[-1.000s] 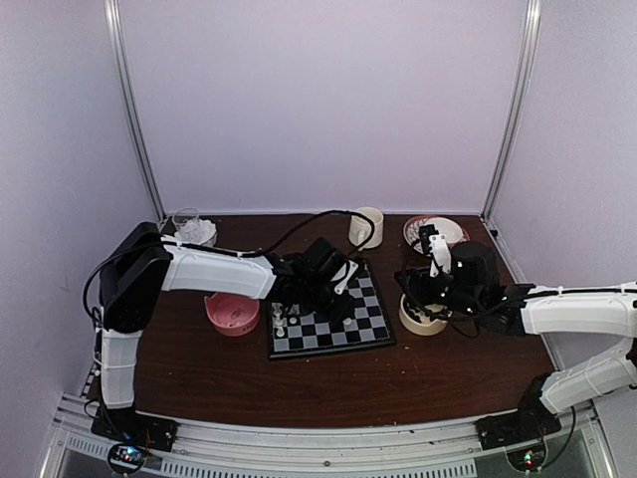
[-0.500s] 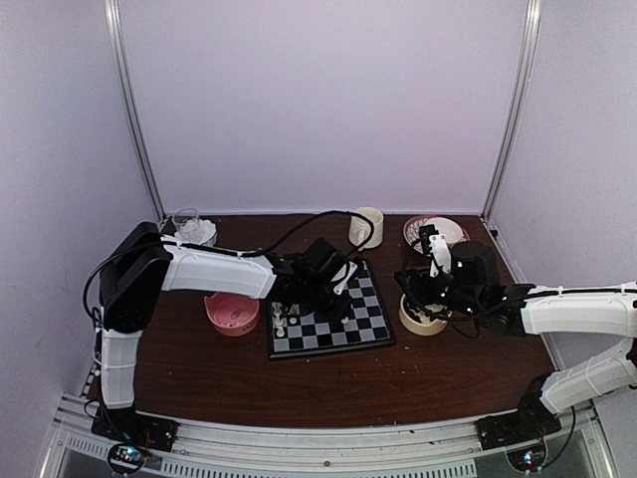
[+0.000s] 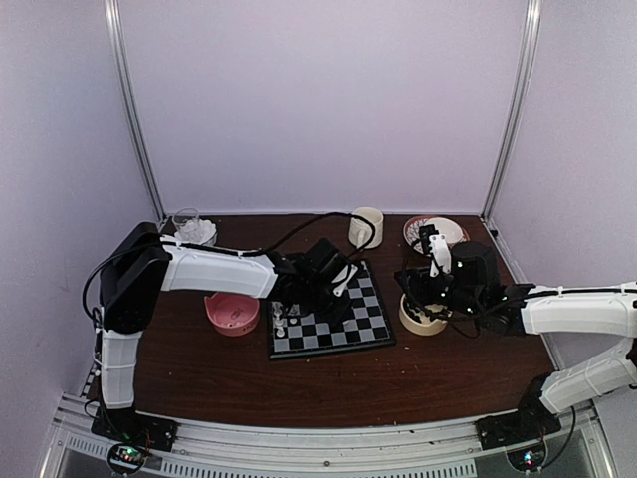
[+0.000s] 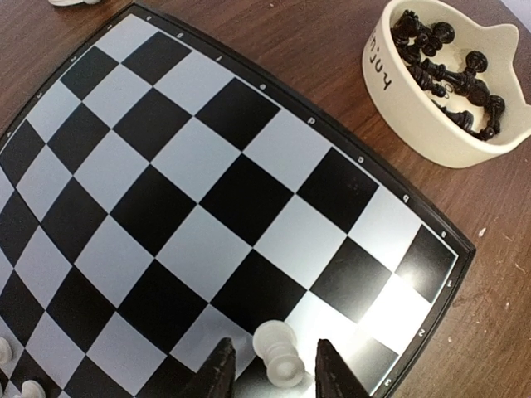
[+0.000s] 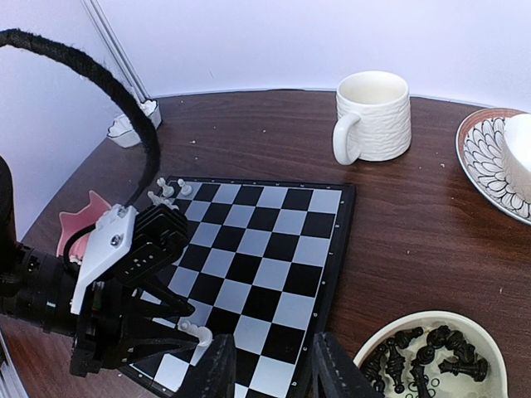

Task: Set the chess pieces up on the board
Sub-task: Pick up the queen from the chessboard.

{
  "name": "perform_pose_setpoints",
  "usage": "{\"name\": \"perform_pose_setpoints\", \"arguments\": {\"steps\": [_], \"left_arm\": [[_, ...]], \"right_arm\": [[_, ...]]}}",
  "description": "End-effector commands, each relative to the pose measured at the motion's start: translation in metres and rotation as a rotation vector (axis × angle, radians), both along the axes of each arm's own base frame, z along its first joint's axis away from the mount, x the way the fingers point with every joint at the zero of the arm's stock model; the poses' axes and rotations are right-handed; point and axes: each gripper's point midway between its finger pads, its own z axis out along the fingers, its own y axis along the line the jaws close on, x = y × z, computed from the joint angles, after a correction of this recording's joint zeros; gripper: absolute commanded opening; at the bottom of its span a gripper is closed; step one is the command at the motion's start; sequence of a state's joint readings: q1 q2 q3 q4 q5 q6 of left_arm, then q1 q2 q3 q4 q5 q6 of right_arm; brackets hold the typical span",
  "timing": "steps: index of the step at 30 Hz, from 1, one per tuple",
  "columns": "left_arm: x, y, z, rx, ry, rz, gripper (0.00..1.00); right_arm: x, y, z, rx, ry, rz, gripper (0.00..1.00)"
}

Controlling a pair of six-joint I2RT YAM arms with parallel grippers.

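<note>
The board [image 3: 343, 324] lies mid-table and fills the left wrist view [image 4: 191, 166]. My left gripper [image 4: 276, 371] hovers low over the board, jaws open. A white chess piece [image 4: 278, 355] lies tilted between the fingers, touching neither; it also shows in the right wrist view [image 5: 196, 332]. A few white pieces [image 3: 280, 321] stand at the board's left edge. Black pieces [image 4: 448, 66] fill a cream bowl [image 3: 423, 319]. My right gripper [image 5: 274, 373] is open and empty, above the table between the board and the cream bowl.
A pink bowl [image 3: 232, 314] sits left of the board. A cream mug [image 5: 373, 116] and a patterned plate [image 5: 489, 162] stand behind the board. A small glass dish [image 3: 194, 229] is at the back left. The left arm's cable arcs over the board.
</note>
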State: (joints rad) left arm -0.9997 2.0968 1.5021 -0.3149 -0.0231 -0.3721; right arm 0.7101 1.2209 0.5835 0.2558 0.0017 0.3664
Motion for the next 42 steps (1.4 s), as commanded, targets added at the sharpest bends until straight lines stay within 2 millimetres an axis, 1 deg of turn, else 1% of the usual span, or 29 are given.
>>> {"name": "perform_pose_setpoints", "arguments": {"steps": [1,13,19,27,30,35,39,42], "left_arm": [[0.003,-0.007,0.015,-0.017,-0.027,0.003,0.31],[0.004,-0.009,0.019,-0.022,-0.033,0.002,0.15],[0.005,-0.005,0.025,-0.02,-0.039,0.013,0.11],[0.004,0.003,0.044,-0.034,-0.063,0.036,0.11],[0.006,0.01,0.053,-0.026,-0.084,0.057,0.1],[0.007,0.026,0.073,-0.021,-0.123,0.097,0.1],[0.01,0.044,0.094,-0.031,-0.16,0.132,0.1],[0.014,0.062,0.102,-0.034,-0.169,0.159,0.1]], "right_arm": [[0.003,-0.006,0.004,0.004,-0.014,-0.025,0.34],[0.003,-0.006,0.004,0.004,-0.013,-0.026,0.34],[0.003,-0.006,0.003,0.004,-0.012,-0.025,0.34],[0.003,-0.005,0.004,0.006,-0.012,-0.023,0.34],[0.003,-0.005,0.004,0.007,-0.012,-0.021,0.34],[0.003,-0.005,0.004,0.008,-0.012,-0.02,0.34],[0.002,-0.006,0.005,0.009,-0.014,-0.02,0.34],[0.002,-0.005,0.004,0.009,-0.011,-0.017,0.34]]}}
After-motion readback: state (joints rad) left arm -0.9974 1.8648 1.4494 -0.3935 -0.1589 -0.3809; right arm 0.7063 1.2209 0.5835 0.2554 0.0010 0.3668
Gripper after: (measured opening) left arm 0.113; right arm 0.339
